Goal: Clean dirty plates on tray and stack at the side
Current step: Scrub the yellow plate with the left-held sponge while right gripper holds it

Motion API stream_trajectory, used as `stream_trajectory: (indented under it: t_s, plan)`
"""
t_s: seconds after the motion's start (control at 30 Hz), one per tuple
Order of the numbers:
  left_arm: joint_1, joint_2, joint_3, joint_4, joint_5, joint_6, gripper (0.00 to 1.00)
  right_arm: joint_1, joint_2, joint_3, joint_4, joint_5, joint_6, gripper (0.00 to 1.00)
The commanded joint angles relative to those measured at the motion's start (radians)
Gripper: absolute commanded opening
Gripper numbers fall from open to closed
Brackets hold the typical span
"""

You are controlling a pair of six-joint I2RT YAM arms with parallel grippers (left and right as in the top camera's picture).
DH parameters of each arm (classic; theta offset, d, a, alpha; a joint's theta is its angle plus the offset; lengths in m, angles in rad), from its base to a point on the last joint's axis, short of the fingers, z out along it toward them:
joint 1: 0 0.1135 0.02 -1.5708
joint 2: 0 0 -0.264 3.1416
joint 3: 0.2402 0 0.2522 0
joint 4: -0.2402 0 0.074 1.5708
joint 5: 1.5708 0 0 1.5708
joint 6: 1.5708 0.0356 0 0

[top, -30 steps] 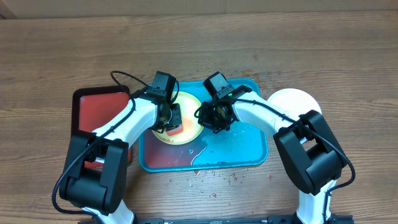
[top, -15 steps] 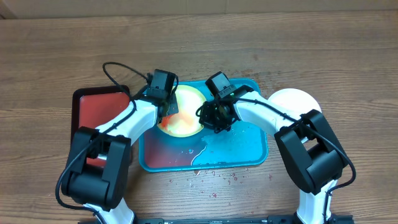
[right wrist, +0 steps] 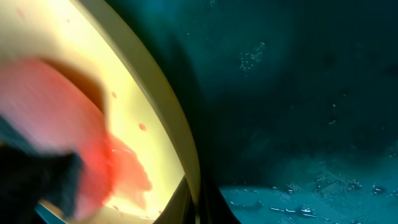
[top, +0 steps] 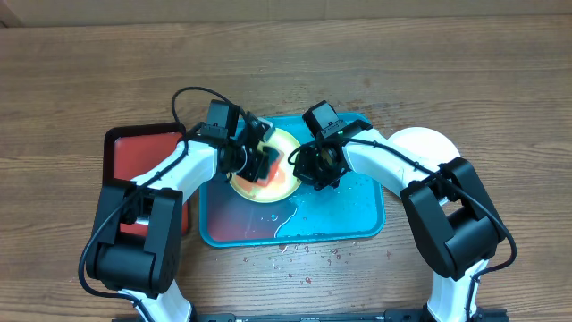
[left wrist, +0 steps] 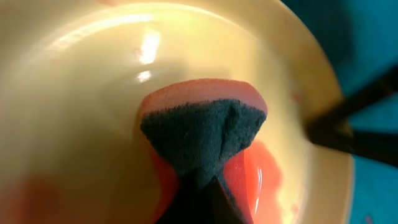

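A pale yellow plate [top: 284,150] with red sauce smears stands tilted in the teal tray [top: 350,213]. My left gripper [top: 255,163] is shut on a sponge [top: 266,172], pink with a dark scrub side, and presses it on the plate's face. In the left wrist view the sponge [left wrist: 199,127] lies on the plate [left wrist: 93,87], with the jaws [left wrist: 199,208] below it. My right gripper [top: 302,166] is shut on the plate's right rim. The right wrist view shows its jaws [right wrist: 198,205] on the rim of the plate [right wrist: 146,106], the sponge [right wrist: 43,155] and the wet tray [right wrist: 298,93].
A dark red, black-rimmed tray [top: 138,156] lies to the left. A white round plate [top: 422,143] sits right of the teal tray, partly under my right arm. Reddish water pools in the teal tray's front left [top: 255,228]. Red drops [top: 308,258] spot the table in front.
My left gripper has turned and moved right with the sponge, from the plate's left edge to its middle. My right gripper has kept its hold on the rim.
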Motion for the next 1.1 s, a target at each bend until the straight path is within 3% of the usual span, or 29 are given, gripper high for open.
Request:
stream_trajectory:
  t_s: [0.0, 0.17, 0.53, 0.63, 0.8, 0.93, 1.07]
  plan:
    - [-0.018, 0.039, -0.026, -0.064, 0.164, 0.155, 0.04, 0.017, 0.045, -0.047, -0.01, 0.019, -0.061, 0.04]
    - [-0.018, 0.039, -0.026, -0.023, 0.151, 0.14, 0.04, 0.017, 0.045, -0.047, -0.013, 0.016, -0.061, 0.04]
    - [-0.017, 0.039, -0.026, 0.319, -0.249, -0.261, 0.04, 0.017, 0.045, -0.047, -0.016, 0.017, -0.062, 0.04]
    - [-0.017, 0.039, -0.026, 0.299, -0.446, -0.398, 0.04, 0.017, 0.045, -0.047, -0.016, 0.018, -0.062, 0.04]
    - [-0.016, 0.039, -0.026, 0.071, -0.783, -0.671, 0.04, 0.017, 0.045, -0.047, -0.015, 0.021, -0.062, 0.04]
    - [-0.016, 0.039, -0.026, -0.069, -0.776, -0.663, 0.04, 0.017, 0.045, -0.047, -0.011, 0.021, -0.062, 0.04]
    - [-0.016, 0.039, -0.026, -0.17, -0.535, -0.412, 0.04, 0.017, 0.045, -0.047, -0.011, 0.021, -0.062, 0.04]
